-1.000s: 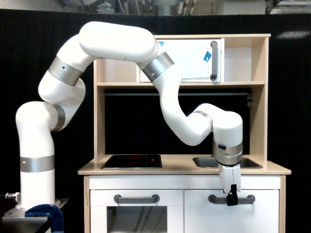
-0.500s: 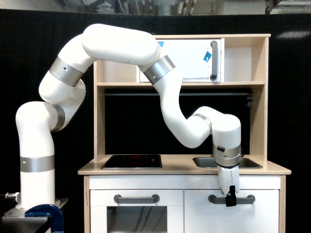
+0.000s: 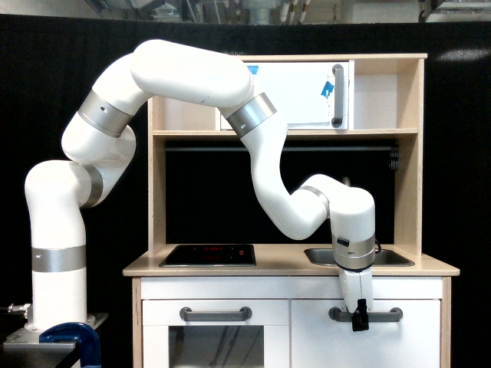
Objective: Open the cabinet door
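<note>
Cabinet door (image 3: 367, 337) sits low in the play kitchen (image 3: 406, 169), under the countertop (image 3: 291, 267) on the exterior view's right; you see a plain white panel with one horizontal grey bar handle (image 3: 383, 314) near its top edge. It looks flush with the kitchen front. Its lower part runs off the bottom of the frame, so you cannot see the bottom edge.

Your gripper (image 3: 359, 320) hangs at a slant from the wrist, in front of the countertop lip, and its dark tip overlaps the handle left of the handle's middle. You cannot tell from here whether the claw is spread, narrow or clamped on the bar; it is small and dark against the door.

Left of the cabinet door, just beside it, is the windowed door (image 3: 215, 341) with its own grey bar. Above the cabinet door, set into the countertop, the sink (image 3: 393, 257) lies partly behind the wrist; the black hob (image 3: 209, 254) is further left. High above, the upper door (image 3: 303, 93) carries a vertical handle and blue tape bits, partly hidden by the arm's upper link. A blue clamp (image 3: 73, 337) sits at the arm base, well left of the cabinet door. No writing is readable.
</note>
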Robot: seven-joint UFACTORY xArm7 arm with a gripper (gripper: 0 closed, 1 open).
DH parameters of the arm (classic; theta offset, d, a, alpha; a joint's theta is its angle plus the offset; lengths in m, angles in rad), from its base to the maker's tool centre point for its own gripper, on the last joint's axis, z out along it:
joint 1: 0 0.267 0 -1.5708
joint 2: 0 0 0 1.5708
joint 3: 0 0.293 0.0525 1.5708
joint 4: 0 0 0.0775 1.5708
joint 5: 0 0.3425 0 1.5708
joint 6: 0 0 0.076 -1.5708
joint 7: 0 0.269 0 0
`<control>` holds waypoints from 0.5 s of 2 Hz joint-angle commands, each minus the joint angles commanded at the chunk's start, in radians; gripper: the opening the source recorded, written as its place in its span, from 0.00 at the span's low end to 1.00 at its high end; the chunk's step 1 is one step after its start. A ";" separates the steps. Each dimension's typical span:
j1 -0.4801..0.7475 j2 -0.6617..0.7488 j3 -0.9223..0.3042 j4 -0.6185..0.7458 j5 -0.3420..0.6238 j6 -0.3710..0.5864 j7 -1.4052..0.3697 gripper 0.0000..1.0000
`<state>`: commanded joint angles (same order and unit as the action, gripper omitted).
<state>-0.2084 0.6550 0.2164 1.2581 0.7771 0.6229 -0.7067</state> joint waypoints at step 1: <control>-0.002 0.013 0.014 -0.006 0.005 -0.023 -0.006 1.00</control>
<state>-0.2101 0.6678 0.2308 1.2519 0.7821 0.6003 -0.7124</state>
